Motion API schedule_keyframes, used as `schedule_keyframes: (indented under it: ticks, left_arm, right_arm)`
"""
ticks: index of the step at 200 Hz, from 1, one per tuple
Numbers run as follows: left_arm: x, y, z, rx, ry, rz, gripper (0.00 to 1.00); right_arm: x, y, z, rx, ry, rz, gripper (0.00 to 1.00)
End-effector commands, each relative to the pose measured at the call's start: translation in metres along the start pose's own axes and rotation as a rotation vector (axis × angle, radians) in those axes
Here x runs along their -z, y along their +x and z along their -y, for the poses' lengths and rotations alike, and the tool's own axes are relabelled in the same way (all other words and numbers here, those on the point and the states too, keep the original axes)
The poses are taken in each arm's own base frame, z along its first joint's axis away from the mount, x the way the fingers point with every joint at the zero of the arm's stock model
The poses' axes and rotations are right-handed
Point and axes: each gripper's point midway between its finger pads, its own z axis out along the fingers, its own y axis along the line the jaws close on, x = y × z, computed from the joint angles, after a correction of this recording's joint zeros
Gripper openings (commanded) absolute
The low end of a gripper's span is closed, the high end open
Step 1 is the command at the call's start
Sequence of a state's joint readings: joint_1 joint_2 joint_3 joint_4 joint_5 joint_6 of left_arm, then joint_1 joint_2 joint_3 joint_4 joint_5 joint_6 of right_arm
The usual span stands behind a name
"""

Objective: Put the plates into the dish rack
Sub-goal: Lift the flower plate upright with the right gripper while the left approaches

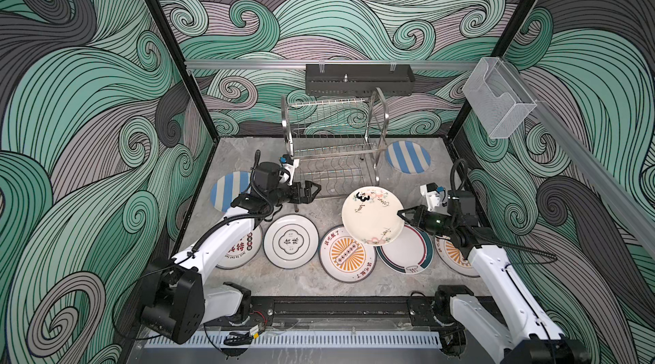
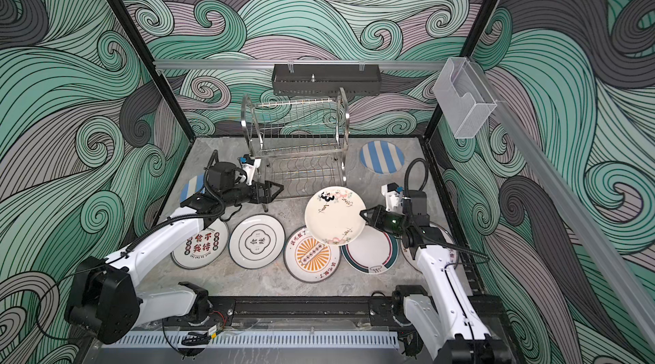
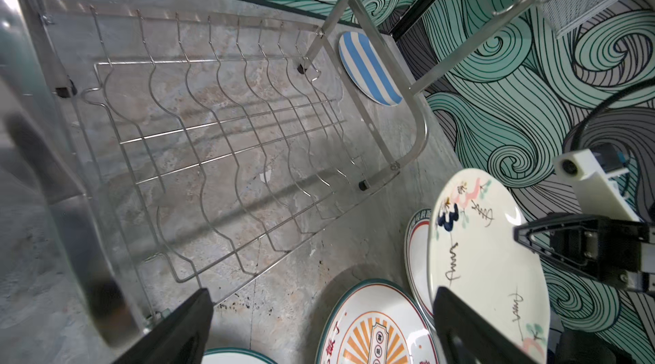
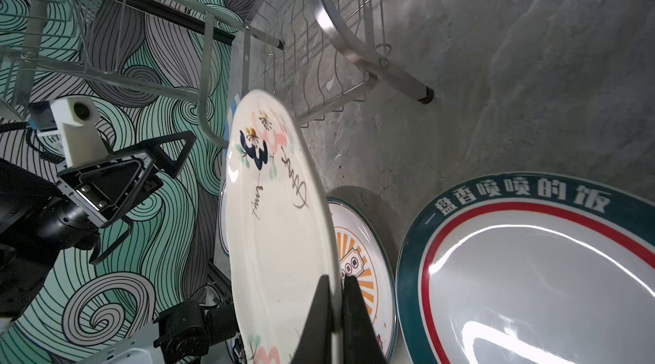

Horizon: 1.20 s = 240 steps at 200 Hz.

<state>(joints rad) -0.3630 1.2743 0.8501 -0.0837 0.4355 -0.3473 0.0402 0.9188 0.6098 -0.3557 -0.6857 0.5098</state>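
Plates lie flat on the grey stone surface [image 1: 301,284] around the dish rack [image 1: 333,147], and one is in the air in front of it. That one, a cream floral plate [image 1: 372,215], is pinched at its rim by the right jaws, which are clenched on it. In both top views it hangs tilted just in front of the rack's right front leg. The right wrist view shows the two fingers [image 4: 317,319] squeezing the plate's edge, with the rack's curved leg beyond.

The left jaws are spread wide and empty at the rack's front left corner; whether they touch it I cannot tell.

A blue-striped plate [image 1: 407,157] lies just beside the rack on the right-arm side. A second blue-striped plate [image 1: 227,195] lies off the rack's left front corner, partly behind the left arm [image 1: 227,234]. In front of the rack runs a row:
- a red-lettered plate [image 2: 202,245]
- a white plate with black characters [image 1: 290,241]
- an orange sunburst plate [image 1: 345,256]
- a green-rimmed plate [image 1: 407,250]
- another sunburst plate [image 1: 450,256], partly under the right arm [image 1: 496,273]

The held plate overlaps the orange sunburst plate and the green-rimmed plate in view.
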Motion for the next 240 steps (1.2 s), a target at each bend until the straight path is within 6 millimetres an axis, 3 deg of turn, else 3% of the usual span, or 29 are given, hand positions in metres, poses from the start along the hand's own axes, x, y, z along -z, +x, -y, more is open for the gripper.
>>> schedule_keyframes:
  ticks: [1,37,66,106,175,240]
  left_arm:
    - [-0.008,-0.002,0.020,-0.074,0.069,-0.022,0.99]
    - [-0.030,0.019,0.033,-0.094,0.098,-0.114,0.98]
    - [-0.041,0.033,0.044,-0.107,0.116,-0.154,0.99]
    - [-0.071,0.056,0.048,-0.118,0.110,-0.260,0.99]
    - [-0.087,0.061,0.068,-0.172,0.147,-0.311,0.99]
    - [-0.088,0.067,0.062,-0.183,0.115,-0.337,0.99]
  right_arm:
    - [-0.005,-0.045,-0.034,0.088,-0.122,0.150,0.00]
    - [-0.037,-0.041,-0.033,0.071,-0.140,0.075,0.00]
    - [-0.047,-0.038,-0.027,0.086,-0.097,0.069,0.00]
    - [-0.060,-0.035,-0.024,0.081,-0.108,0.047,0.00]
    - [-0.070,-0.031,-0.021,0.065,-0.125,0.034,0.00]
    - [-0.076,-0.030,-0.025,0.052,-0.154,0.039,0.00]
